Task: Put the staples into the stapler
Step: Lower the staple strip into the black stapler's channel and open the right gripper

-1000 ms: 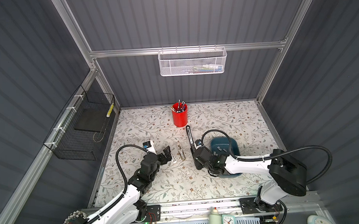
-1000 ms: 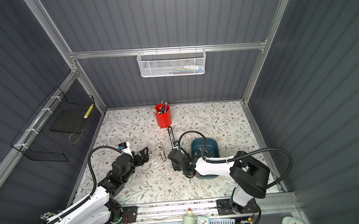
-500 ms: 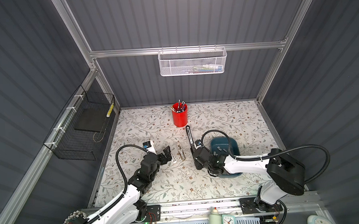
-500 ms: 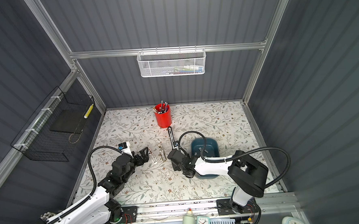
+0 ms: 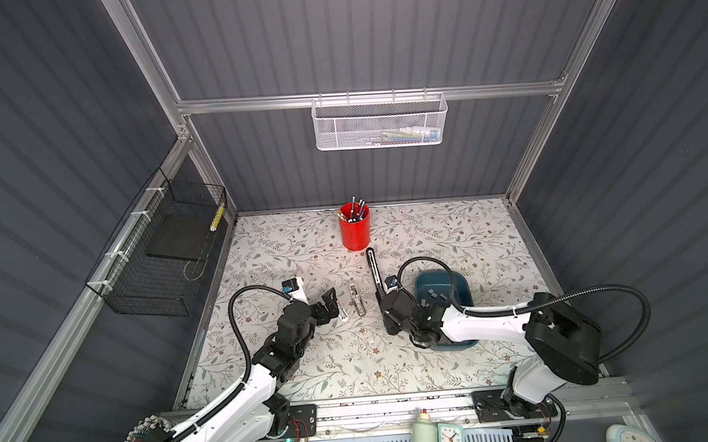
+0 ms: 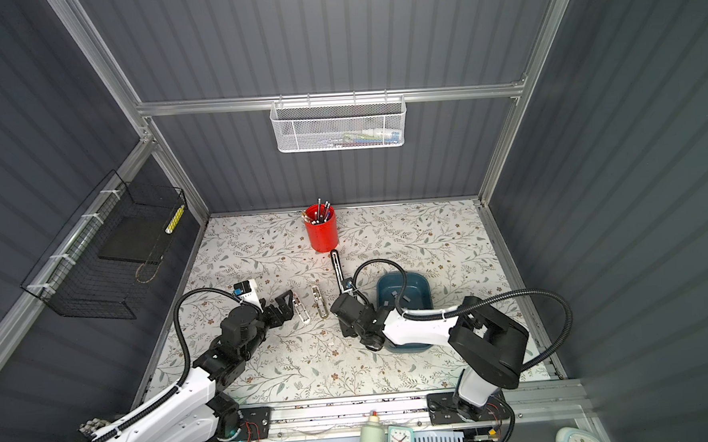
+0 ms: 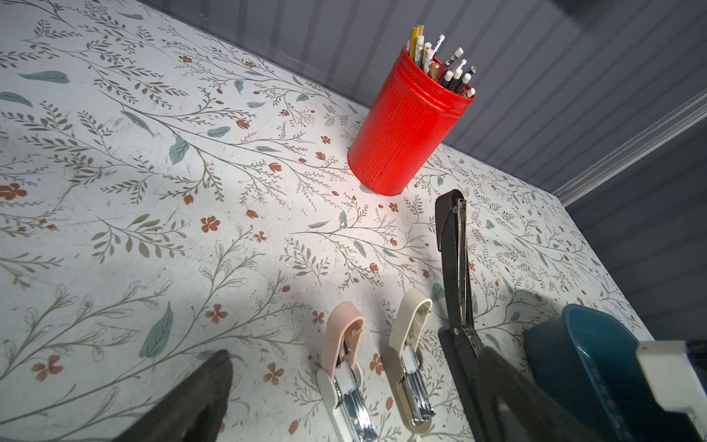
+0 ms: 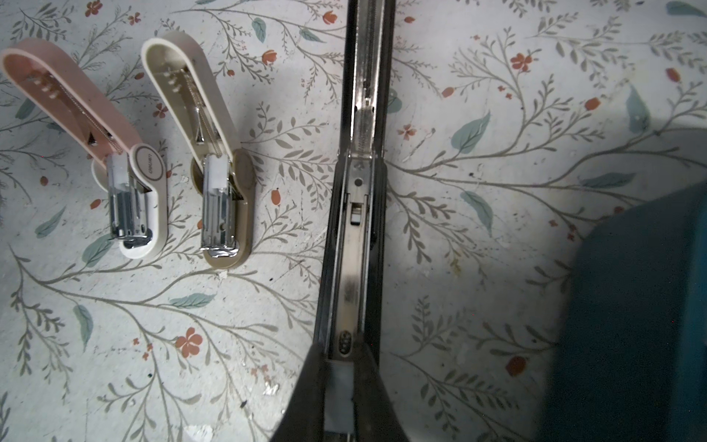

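Note:
A long black stapler [image 5: 373, 271] [image 8: 357, 229] lies swung open on the floral table, its metal channel facing up. My right gripper [image 5: 388, 328] [image 8: 338, 363] sits at the stapler's near end. It is shut on a pale grey strip of staples [image 8: 338, 390], held right over the channel. More staples [image 5: 433, 295] [image 6: 404, 299] lie in the blue tray [image 5: 469, 303]. My left gripper [image 5: 329, 304] [image 7: 354, 356] is open and low over the table. The near end of an open pink stapler [image 7: 342, 344] [image 8: 126, 180] lies below and just ahead of its fingers.
An open beige stapler [image 5: 357, 298] [image 8: 222, 191] lies between the pink and black ones. A red cup [image 5: 355, 228] [image 7: 405, 126] of pens stands at the back. A white mesh basket [image 5: 378, 123] hangs on the rear wall and a black wire basket [image 5: 167, 256] on the left wall.

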Robot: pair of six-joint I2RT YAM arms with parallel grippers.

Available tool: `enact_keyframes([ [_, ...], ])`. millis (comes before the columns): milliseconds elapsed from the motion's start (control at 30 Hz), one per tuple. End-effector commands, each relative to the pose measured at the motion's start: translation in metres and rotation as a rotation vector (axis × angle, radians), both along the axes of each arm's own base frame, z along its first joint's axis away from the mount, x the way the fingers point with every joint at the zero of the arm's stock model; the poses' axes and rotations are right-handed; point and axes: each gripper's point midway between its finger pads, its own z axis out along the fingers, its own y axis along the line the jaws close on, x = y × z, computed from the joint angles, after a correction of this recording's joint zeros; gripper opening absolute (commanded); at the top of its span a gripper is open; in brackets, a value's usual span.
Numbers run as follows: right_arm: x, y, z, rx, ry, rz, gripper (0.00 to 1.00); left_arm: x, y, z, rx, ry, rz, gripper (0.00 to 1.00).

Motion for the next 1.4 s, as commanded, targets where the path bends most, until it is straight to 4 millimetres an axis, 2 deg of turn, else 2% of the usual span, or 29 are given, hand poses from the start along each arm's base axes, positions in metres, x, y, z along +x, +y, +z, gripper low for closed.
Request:
enact_keyframes([
  [0, -0.015, -0.012, -0.018, -0.049, 0.065, -0.009, 0.16, 0.004, -0.003, 0.017, -0.012, -0.035, -0.008, 1.00],
  [167, -0.022, -0.015, -0.021, -0.065, 0.073, -0.006, 0.20, 0.003, -0.003, 0.018, -0.015, -0.035, -0.011, 1.00],
  [633, -0.020, -0.020, -0.025, -0.200, 0.044, -0.048, 0.34, 0.003, -0.003, 0.018, -0.013, -0.035, -0.008, 1.00],
  [900, -0.020, -0.017, -0.021, -0.236, 0.013, -0.054, 0.36, 0.003, -0.002, 0.019, -0.012, -0.036, -0.007, 1.00],
  [1033, -0.020, -0.015, -0.009, -0.212, -0.010, -0.049, 0.41, 0.003, -0.003, 0.019, -0.013, -0.036, -0.008, 1.00],
  [1200, -0.020, -0.014, 0.022, -0.142, -0.057, -0.038, 0.47, 0.003, -0.002, 0.019, -0.008, -0.036, -0.008, 1.00],
  [1367, -0.024, -0.034, 0.056, -0.078, -0.112, -0.062, 0.48, 0.005, -0.001, 0.018, 0.005, -0.025, 0.001, 1.00],
])
